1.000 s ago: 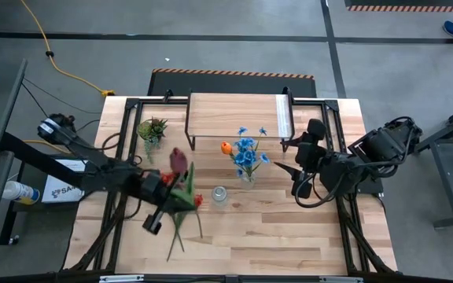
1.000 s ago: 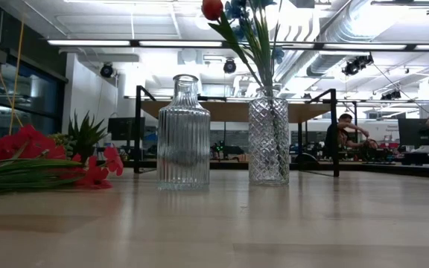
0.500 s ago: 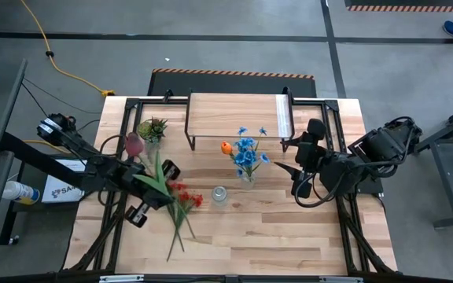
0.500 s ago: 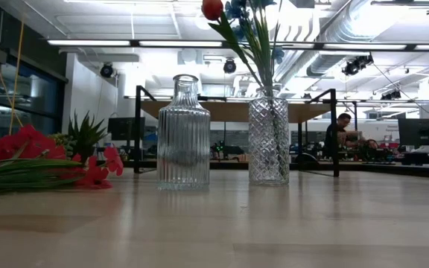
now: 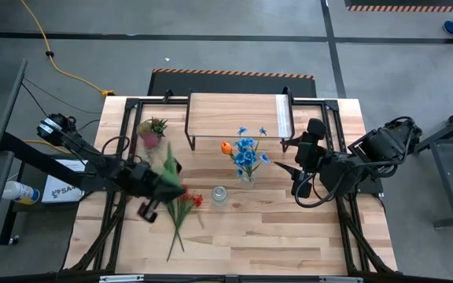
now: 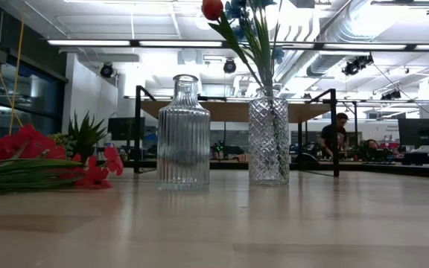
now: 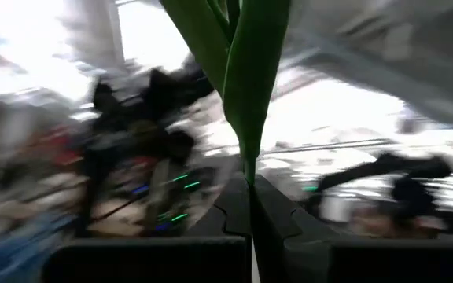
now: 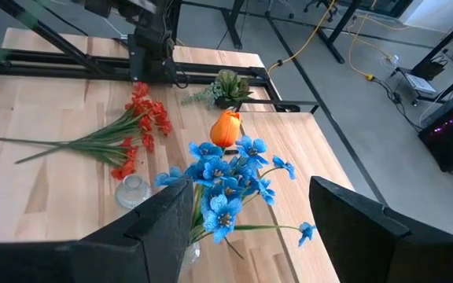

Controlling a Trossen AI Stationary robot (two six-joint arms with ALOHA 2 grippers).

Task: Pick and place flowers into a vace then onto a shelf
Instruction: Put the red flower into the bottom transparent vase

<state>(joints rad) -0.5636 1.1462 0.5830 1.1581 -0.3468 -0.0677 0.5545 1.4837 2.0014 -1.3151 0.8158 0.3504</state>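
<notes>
Left of two vases (image 5: pixel 219 195), the left tool (image 7: pixel 250 206) pinched a stem (image 7: pixel 250 86); the right tool (image 8: pixel 250 212) gaped empty.

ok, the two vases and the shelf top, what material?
Ribbed vase: clear glass by the look, vertical flutes, background shows through.
Diamond-cut vase: clear, probably glass, faceted pattern, stems visible inside.
Shelf top: pale wood plank, matte, grain visible.
</notes>
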